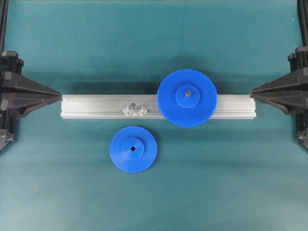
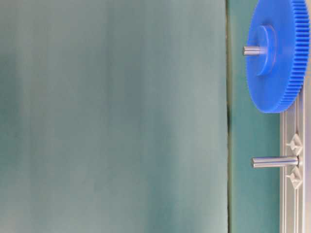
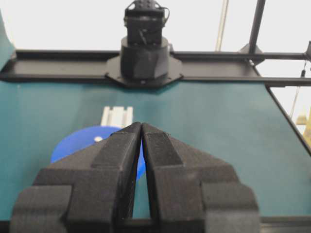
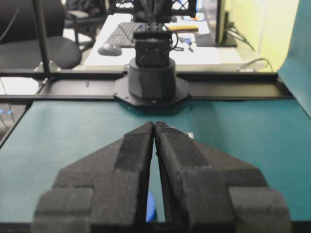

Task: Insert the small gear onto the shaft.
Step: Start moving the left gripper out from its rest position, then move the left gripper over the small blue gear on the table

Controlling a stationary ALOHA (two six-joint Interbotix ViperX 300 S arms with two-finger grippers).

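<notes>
Nothing done yet: small gear [image 1: 133, 149] lies flat on the bench [image 1: 57, 183], lower centre; shaft [image 1: 135, 108] bare. Left end effector [image 1: 58, 96] and right end effector [image 1: 252, 91] pinched together, empty, at frame edges.

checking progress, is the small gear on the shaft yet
Off. The small gear lies flat on the mat below the rail; the shaft stands bare.

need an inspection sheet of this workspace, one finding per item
surface: teal mat, flat
job's things: small blue plastic gear lies flat on the mat, beside the silvery aluminium rail; thin silvery metal shaft stands bare on the rail
clutter: larger blue gear mounted on its own pin on the rail
grippers: left gripper and right gripper at the rail's ends, jaws shut, holding nothing
cables: some on the desk behind
surroundings: desk with keyboard and mouse, office chair
</notes>
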